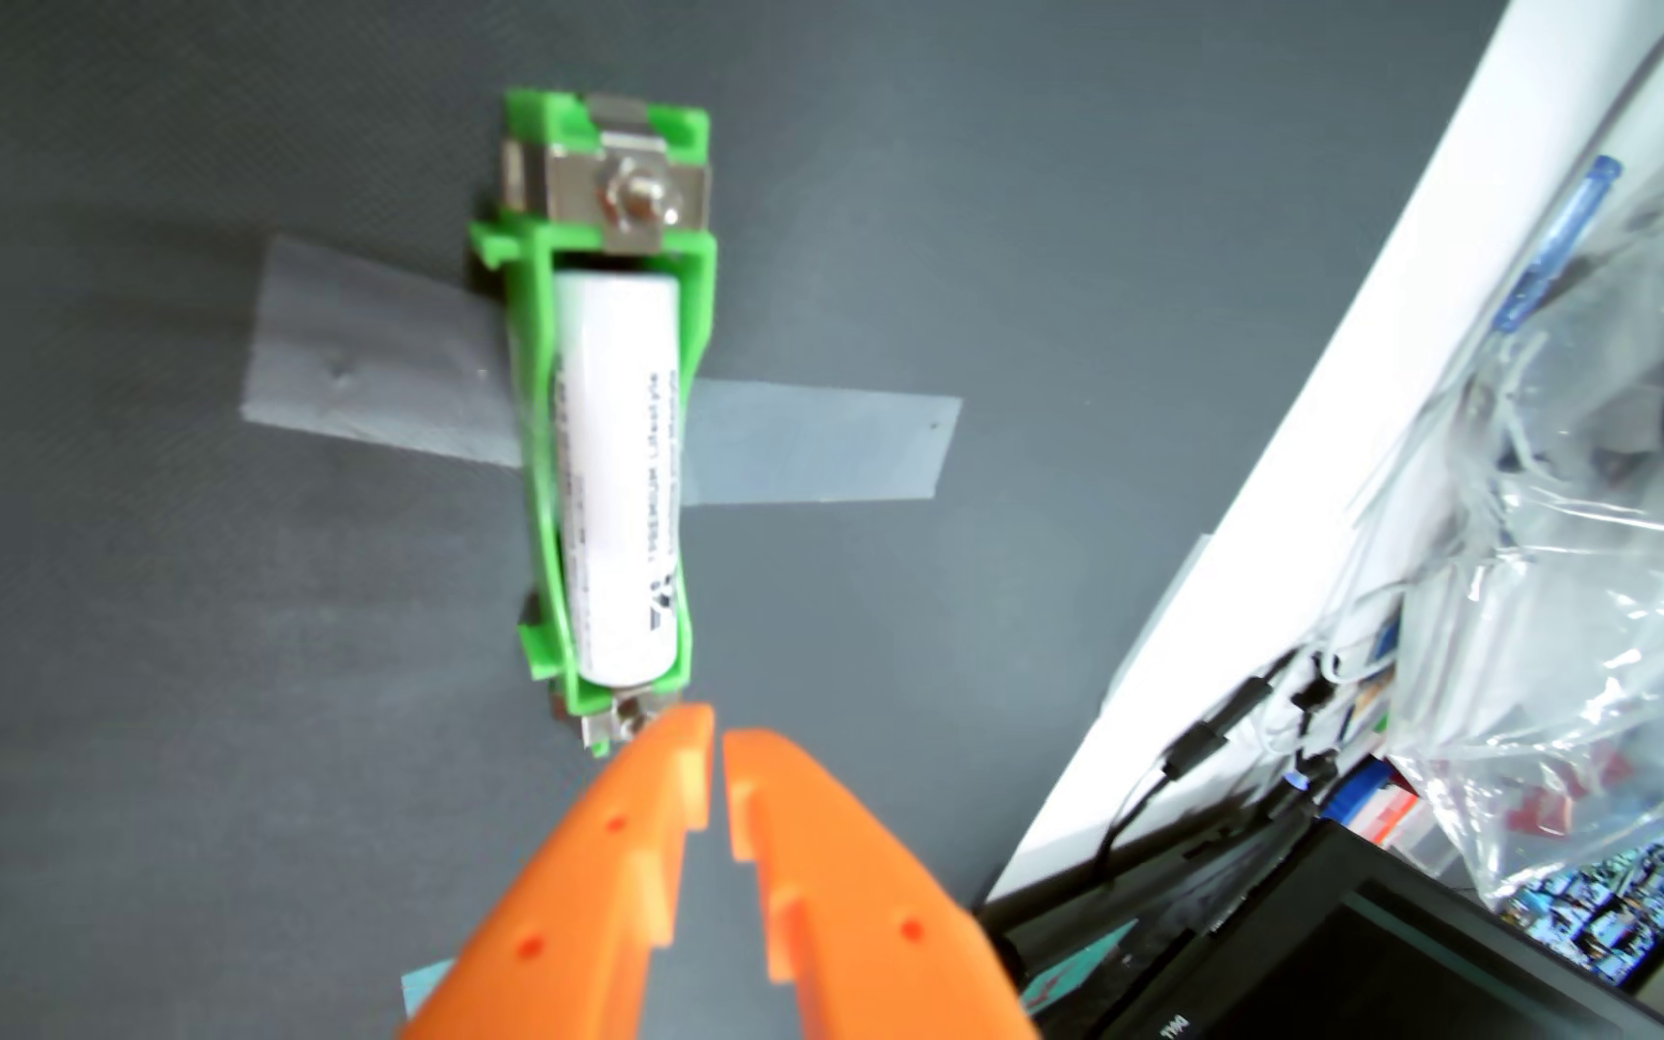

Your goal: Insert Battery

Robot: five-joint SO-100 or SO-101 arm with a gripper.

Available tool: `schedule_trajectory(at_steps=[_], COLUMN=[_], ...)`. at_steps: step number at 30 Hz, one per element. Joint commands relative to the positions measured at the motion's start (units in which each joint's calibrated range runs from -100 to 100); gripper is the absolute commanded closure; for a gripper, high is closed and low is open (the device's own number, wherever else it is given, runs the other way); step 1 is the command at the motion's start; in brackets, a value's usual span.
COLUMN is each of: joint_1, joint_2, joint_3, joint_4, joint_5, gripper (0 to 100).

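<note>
A white cylindrical battery [620, 480] with dark print lies lengthwise inside a green plastic holder [536, 480]. The holder has metal contacts and a bolt at its far end [636, 195] and is fixed to the dark grey mat by grey tape [368, 370]. My orange gripper [718, 745] enters from the bottom edge, its tips just below the holder's near end. The two fingers stand almost together with only a thin slit between them, and nothing is held.
The dark mat [158, 650] ends at a white table edge [1308, 480] on the right. Beyond it lie a clear plastic bag [1588, 560] with cables, black cables [1198, 750] and a dark monitor [1308, 960].
</note>
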Motion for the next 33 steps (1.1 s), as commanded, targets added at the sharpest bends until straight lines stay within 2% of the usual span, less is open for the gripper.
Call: schedule_trajectory(at_steps=[1,8,23,33], joint_1=[2.89,15.75,14.81,14.81], joint_2=[-5.64,-13.39,-37.98,-44.49], joint_3=[-0.15,0.93,16.06,22.09], joint_4=[2.48,3.92,4.09,4.01], joint_5=[0.31,3.3,4.43,5.56], gripper=[98,98,98,98])
